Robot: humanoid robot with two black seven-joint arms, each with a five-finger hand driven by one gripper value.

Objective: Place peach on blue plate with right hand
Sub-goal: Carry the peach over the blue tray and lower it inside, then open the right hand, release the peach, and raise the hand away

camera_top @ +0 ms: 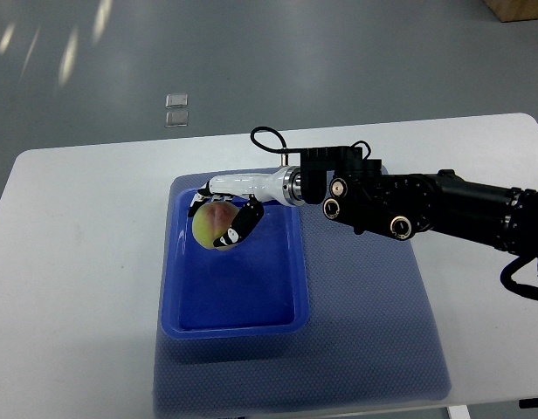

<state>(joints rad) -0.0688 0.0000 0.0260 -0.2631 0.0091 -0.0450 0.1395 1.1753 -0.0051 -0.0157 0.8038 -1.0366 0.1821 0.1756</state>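
A yellow-green peach with a red blush (pixel 213 226) sits in the grasp of my right hand (pixel 224 214), whose white and black fingers (pixel 243 223) curl around it. The hand holds the peach over the upper left part of the blue plate (pixel 238 310), a rectangular tray with raised walls. I cannot tell whether the peach touches the tray floor. My right arm (pixel 409 205) reaches in from the right edge. No left arm shows.
The blue plate lies on a grey-blue mat (pixel 374 332) spread over a white table (pixel 77 262). Beyond the table's far edge is grey floor with a small clear object (pixel 176 109) on it.
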